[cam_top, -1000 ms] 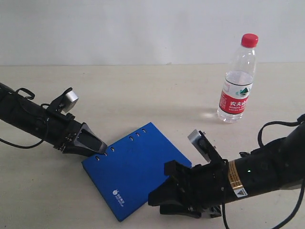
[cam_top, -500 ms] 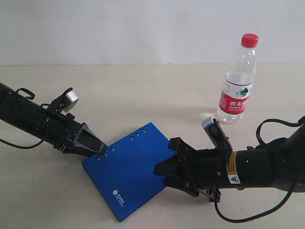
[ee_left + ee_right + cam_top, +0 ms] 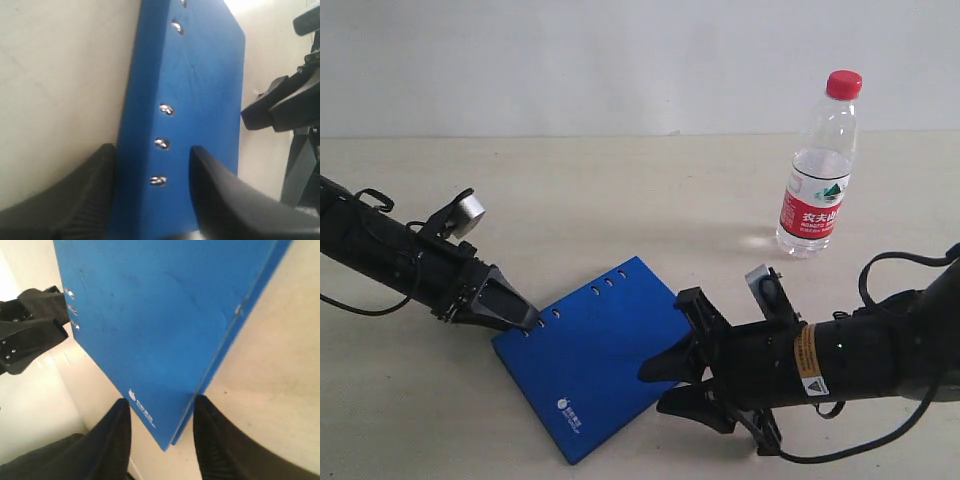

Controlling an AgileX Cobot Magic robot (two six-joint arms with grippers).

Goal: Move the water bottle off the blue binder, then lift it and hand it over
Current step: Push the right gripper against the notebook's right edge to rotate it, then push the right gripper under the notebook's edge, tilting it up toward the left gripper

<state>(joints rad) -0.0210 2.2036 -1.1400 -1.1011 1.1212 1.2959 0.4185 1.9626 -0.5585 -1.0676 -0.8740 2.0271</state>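
The water bottle, clear with a red cap and red-and-white label, stands upright on the table at the far right, apart from the blue binder, which lies flat in the middle. My left gripper is at the binder's holed edge. In the left wrist view the jaws straddle that edge of the binder, open. My right gripper is at the binder's near right corner. In the right wrist view it stands open around that corner of the binder, with gaps on both sides.
The beige table runs back to a white wall. The right arm's black body and cable lie along the front right. The bottle stands behind that arm.
The right gripper has turned and slid a little at the binder's right corner. The left jaws have narrowed around the holed edge. Bottle and binder have not moved.
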